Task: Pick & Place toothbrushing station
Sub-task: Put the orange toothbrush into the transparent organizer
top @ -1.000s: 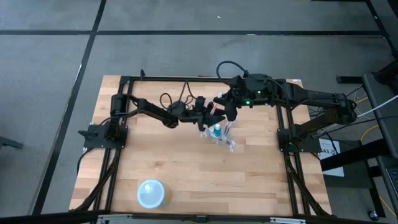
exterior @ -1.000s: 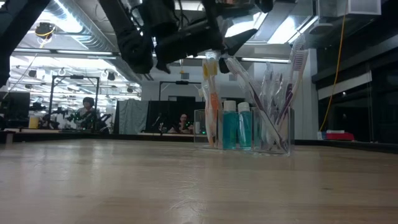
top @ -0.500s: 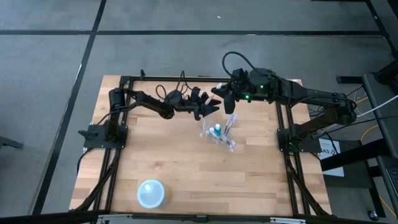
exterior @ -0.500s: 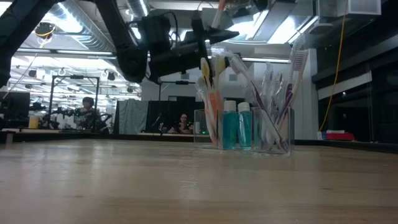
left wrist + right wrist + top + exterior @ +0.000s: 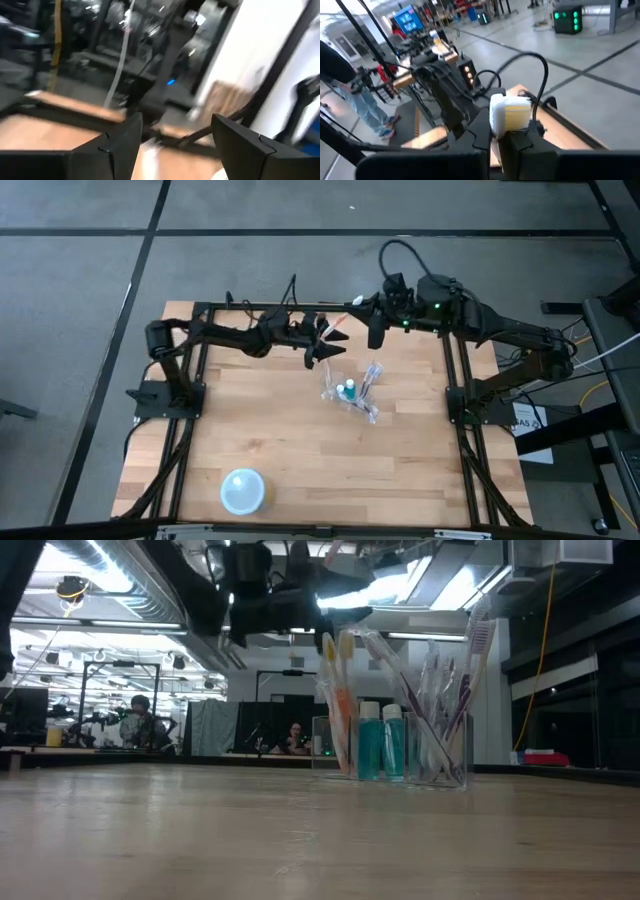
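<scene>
The toothbrushing station point(image 5: 350, 392) stands on the wooden table right of centre: a clear plastic cup point(image 5: 430, 745) holding several white toothbrushes point(image 5: 470, 680) with orange or purple accents and two teal bottles with white caps. My right gripper point(image 5: 372, 322) hovers above the table's far edge, beyond the station, shut on one toothbrush point(image 5: 340, 327). My left gripper point(image 5: 323, 352) is open and empty, up in the air just left of the station's far side; its wrist view point(image 5: 175, 145) shows nothing between the fingers. My right gripper pinches the toothbrush between its two fingers close to one end, and a white and pale yellow end point(image 5: 510, 114) sticks up just past the fingertips. The rest of the brush point(image 5: 336, 329) reaches out from the gripper toward the table's left, lifted clear of the cup and table.
A pale blue round bowl point(image 5: 243, 491) sits near the table's front left. Black frame bars point(image 5: 200, 308) run along the far and side edges. Bare wood lies between the bowl and the station. People show in the room beyond point(image 5: 140, 720) point(image 5: 350, 85).
My right gripper has risen and gone from over the station toward the table's far edge, carrying one toothbrush clear of the cup. My left gripper has drawn back from the station toward the far left. The station has stayed in place.
</scene>
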